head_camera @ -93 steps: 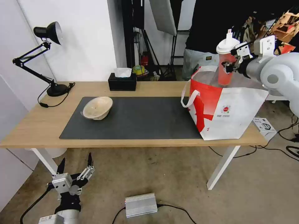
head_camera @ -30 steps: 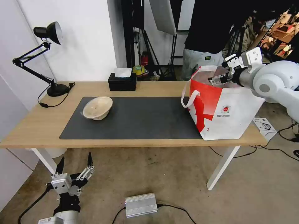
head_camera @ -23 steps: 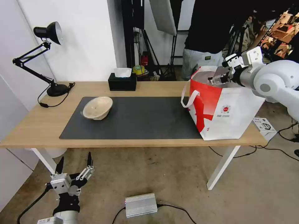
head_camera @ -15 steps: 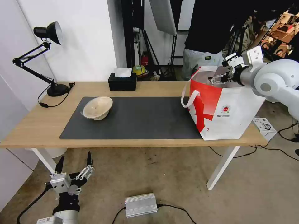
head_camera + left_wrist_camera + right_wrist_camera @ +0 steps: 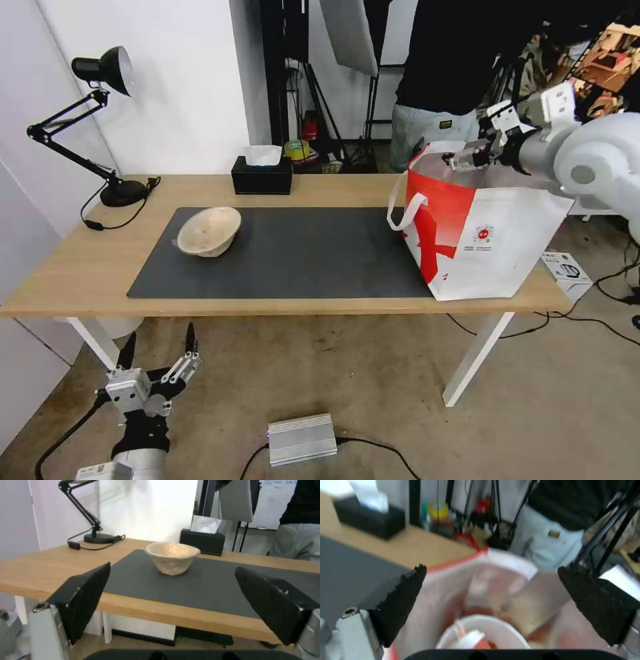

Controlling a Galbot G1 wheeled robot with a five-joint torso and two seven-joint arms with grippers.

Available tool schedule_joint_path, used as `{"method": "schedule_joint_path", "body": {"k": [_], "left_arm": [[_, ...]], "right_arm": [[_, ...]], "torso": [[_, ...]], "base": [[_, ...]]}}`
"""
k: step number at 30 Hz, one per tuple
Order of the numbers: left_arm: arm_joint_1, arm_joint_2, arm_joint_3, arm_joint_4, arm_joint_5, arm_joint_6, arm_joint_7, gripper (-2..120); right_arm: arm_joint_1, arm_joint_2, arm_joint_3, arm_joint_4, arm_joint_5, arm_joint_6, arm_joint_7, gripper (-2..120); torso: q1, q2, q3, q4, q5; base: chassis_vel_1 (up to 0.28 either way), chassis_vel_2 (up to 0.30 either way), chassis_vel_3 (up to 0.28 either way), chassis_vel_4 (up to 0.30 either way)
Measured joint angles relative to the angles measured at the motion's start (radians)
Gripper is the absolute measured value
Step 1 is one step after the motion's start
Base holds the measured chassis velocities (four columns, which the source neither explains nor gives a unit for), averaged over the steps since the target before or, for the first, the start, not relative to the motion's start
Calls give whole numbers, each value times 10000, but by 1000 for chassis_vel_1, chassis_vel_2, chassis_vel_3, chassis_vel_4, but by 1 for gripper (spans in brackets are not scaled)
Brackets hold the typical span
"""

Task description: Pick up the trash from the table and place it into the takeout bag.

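With its fingers spread and empty, the right pincer hangs above the takeout bag, whose rim it could snag, while the beige bowl sits well left of the bag.

Open passage: dark grey mat, bare across the centre of the head view between the beige paper-pulp bowl at centre left and the takeout bag at right. Obstacles along the table's far edge: desk lamp at upper left, black tissue box at upper centre. Bag mouth: open upward; red drink cup with a white lid lies inside. Loop handle hangs on the bag's mat-facing side.
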Motion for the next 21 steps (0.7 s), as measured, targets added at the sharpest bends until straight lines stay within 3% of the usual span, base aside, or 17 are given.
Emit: {"method": "schedule_joint_path", "body": {"k": [5,12,13,21], "left_arm": [[90,-40,-60,-88,-5,1,16,100],[241,-71,-159,-276,-35,-14,23,100],[241,-71,-159,-276,-35,-14,23,100],[335,-178,-168,-376,14,-47,27,100]], "right_arm": [[-465,-236,741,935,162,1156,407,100],[-2232,-391,1979,2246,38,4014,1075,100],[-2232,-391,1979,2246,38,4014,1075,100],[-5166,-314,3526,3681,-929,6690,1466,100]], "torso": [[0,0,0,-1,-1],[0,0,0,0,1],[0,0,0,0,1],[0,0,0,2,5]], "base": [[0,0,0,0],[0,0,0,0],[0,0,0,0],[0,0,0,0]]}}
